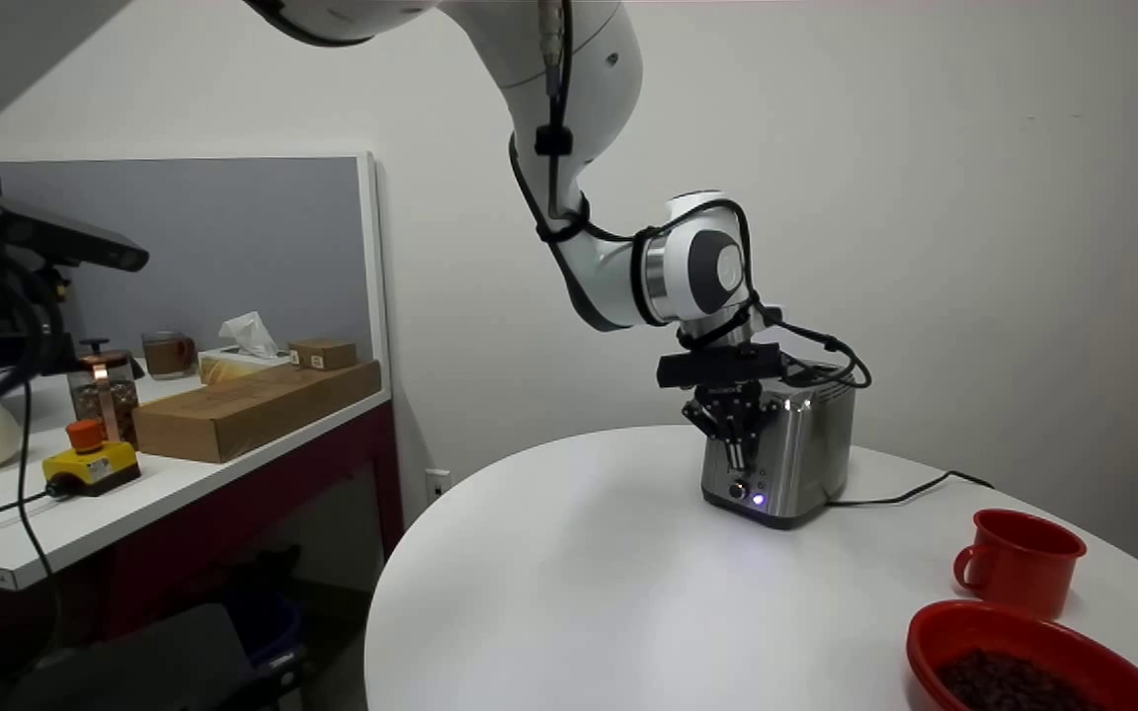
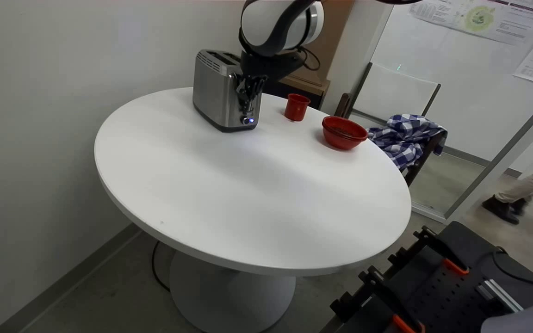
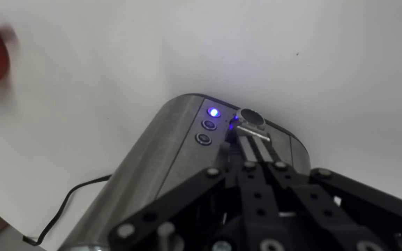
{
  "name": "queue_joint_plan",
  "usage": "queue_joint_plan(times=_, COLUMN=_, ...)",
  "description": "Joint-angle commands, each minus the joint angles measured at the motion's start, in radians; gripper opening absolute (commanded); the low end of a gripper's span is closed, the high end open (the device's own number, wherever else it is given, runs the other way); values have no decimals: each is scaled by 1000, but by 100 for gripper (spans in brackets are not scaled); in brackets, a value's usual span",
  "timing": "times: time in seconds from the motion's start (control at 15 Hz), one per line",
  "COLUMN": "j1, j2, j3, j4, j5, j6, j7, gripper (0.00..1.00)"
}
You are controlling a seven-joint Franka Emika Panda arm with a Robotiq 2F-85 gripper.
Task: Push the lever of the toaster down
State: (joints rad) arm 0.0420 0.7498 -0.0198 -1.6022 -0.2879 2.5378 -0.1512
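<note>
The silver toaster stands upright on the white table, in both exterior views and the wrist view. My gripper is shut, its fingers side by side and pointing down along the toaster's front panel. It also shows in the exterior views. The lever appears as a shiny metal edge under the fingertips, low on the panel just above the round knob. The fingers seem to touch it from above. The lever is too small to make out in the exterior views. A blue-lit button glows beside the knob.
A red mug and a red bowl with dark contents stand on the white table, apart from the toaster. The toaster's black cord runs across the table behind it. A wall is close behind the toaster.
</note>
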Motion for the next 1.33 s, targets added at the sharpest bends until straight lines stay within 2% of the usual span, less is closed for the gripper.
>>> queue_joint_plan(times=0.0, j1=-18, j2=28, j3=1, j4=38, j5=21, j6=-35, j7=-35, gripper=32)
queue_joint_plan(times=0.27, j1=-72, j2=-54, j3=20, j4=-9, j5=79, j6=-81, j7=-52, gripper=63)
queue_joint_plan(times=0.6, j1=-120, j2=-192, j3=-4, j4=-125, j5=86, j6=-157, j7=-42, gripper=98)
queue_joint_plan(times=0.93, j1=-212, j2=-374, j3=85, j4=-283, j5=239, j6=-300, j7=-272, gripper=100)
queue_joint_plan(times=1.13, j1=-202, j2=-490, j3=82, j4=-368, j5=279, j6=-371, j7=-329, gripper=100)
queue_joint_plan(times=1.27, j1=-172, j2=-563, j3=57, j4=-425, j5=234, j6=-387, j7=-285, gripper=100)
